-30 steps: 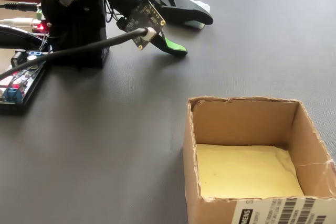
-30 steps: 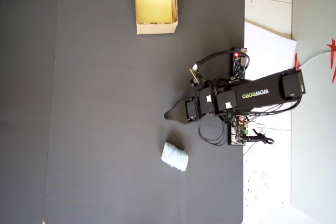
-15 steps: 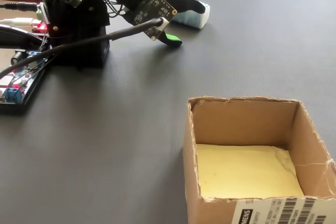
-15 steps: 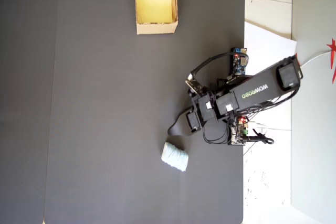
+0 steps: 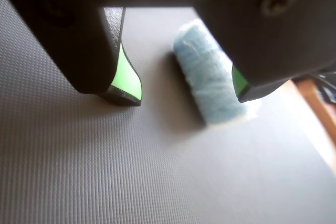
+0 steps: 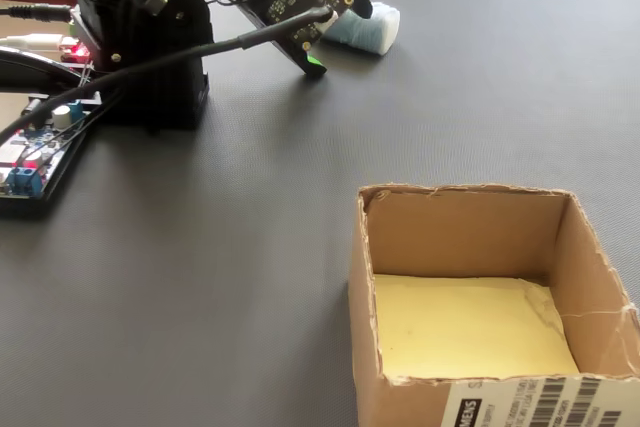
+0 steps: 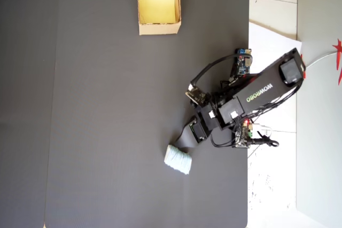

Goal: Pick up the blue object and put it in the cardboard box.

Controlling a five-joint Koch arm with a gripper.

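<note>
Low over the dark mat (image 7: 107, 105), the hand (image 5: 186, 98) has its jaws spread wide, green-lined tips just off the surface. One tip sits against the side of the blue object (image 5: 210, 77), the other stands clear to the left in the wrist view. That pale roll lies on its side on the mat, well apart from the cardboard box (image 7: 157, 26), which sits open-topped at the mat's far edge.

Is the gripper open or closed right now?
Open. In the wrist view the gripper has a wide gap between its two green-edged tips, and the blue object lies on the mat, not yet squeezed.
</note>
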